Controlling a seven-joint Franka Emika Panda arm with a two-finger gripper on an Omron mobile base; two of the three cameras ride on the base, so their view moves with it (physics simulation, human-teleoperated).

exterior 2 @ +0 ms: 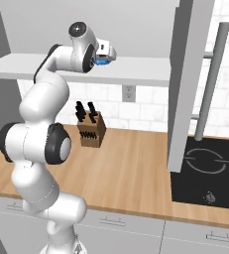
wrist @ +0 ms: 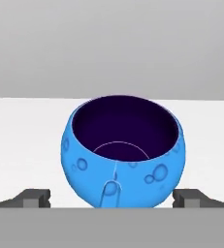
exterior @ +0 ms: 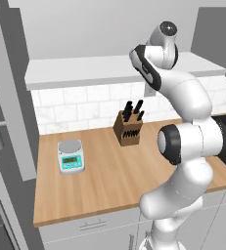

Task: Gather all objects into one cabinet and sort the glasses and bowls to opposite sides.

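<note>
A kitchen scale (exterior: 71, 156) is seen near the left edge of the wooden surface (exterior: 109, 180), with a knife block (exterior: 129, 128) further right against the tiled wall; bare wood lies between and in front of them. Above, the white shelf (exterior: 85, 71) runs across, its front edge overhanging the surface, and open shelf is seen left of the arm.

In the right base view the end effector (exterior 2: 106, 55) is raised to shelf height, just over the shelf's front edge, with a patch of blue at its tip. To its right the shelf stays bare up to the grey cabinet door (exterior 2: 188, 84), which stands open with its bar handle (exterior 2: 210, 82) facing out over the cooktop (exterior 2: 207, 171).

Only in the hand view is the blue mug (wrist: 123, 151) shown plainly: it stands upright on the shelf, dark inside, directly between the two fingertips (wrist: 33, 197). The fingers are spread wide, one on each side of the mug; contact appears absent, though the margin is hard to judge.
</note>
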